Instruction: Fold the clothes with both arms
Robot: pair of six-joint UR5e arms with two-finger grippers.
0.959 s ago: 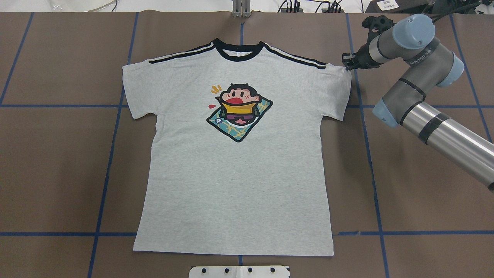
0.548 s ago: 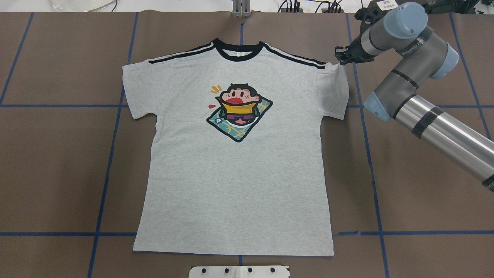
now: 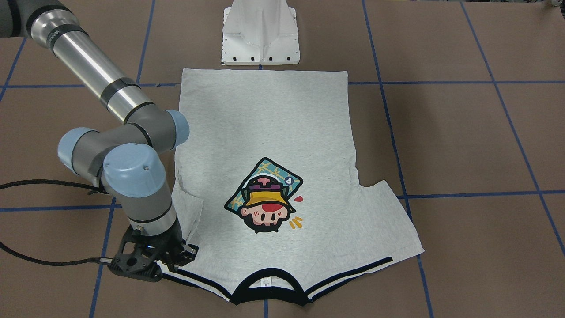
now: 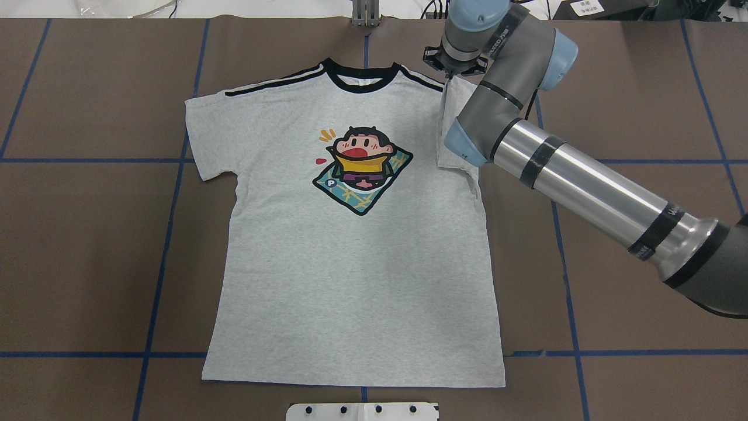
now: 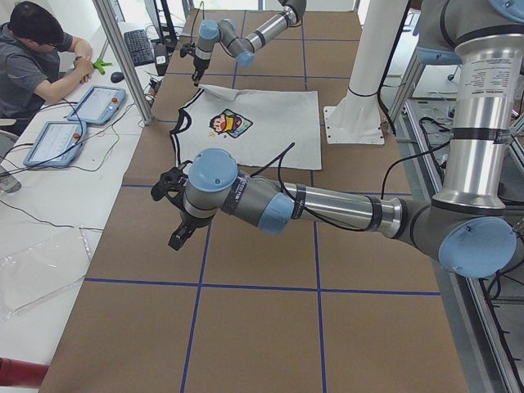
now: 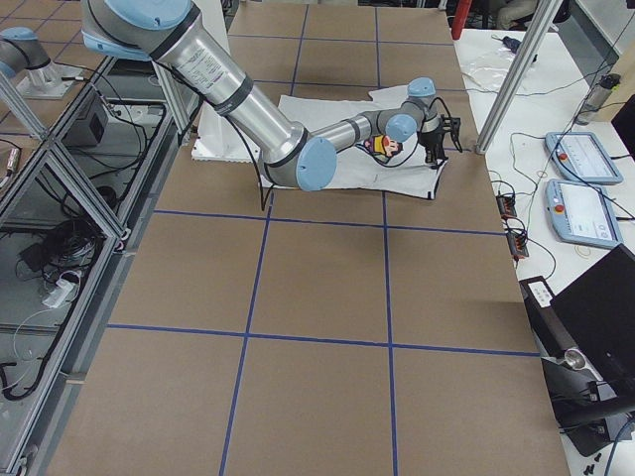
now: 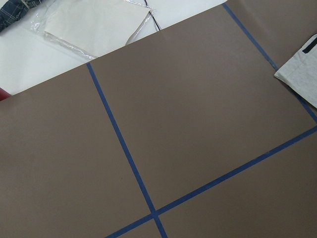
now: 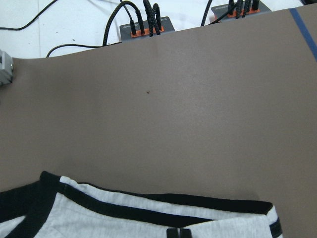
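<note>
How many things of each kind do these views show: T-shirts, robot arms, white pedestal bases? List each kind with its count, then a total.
T-shirt: 1
Robot arms: 2, the right arm and the left arm
White pedestal base: 1
Total: 4

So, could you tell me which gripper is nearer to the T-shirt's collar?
Right. The right gripper is at the shoulder stripes beside the collar; the left gripper hangs over bare table, off the T-shirt.

I saw bright, even overhead light and sharp frames. Glare streaked the silver-grey tubular right arm [image 4: 590,187]; shadows were faint.
</note>
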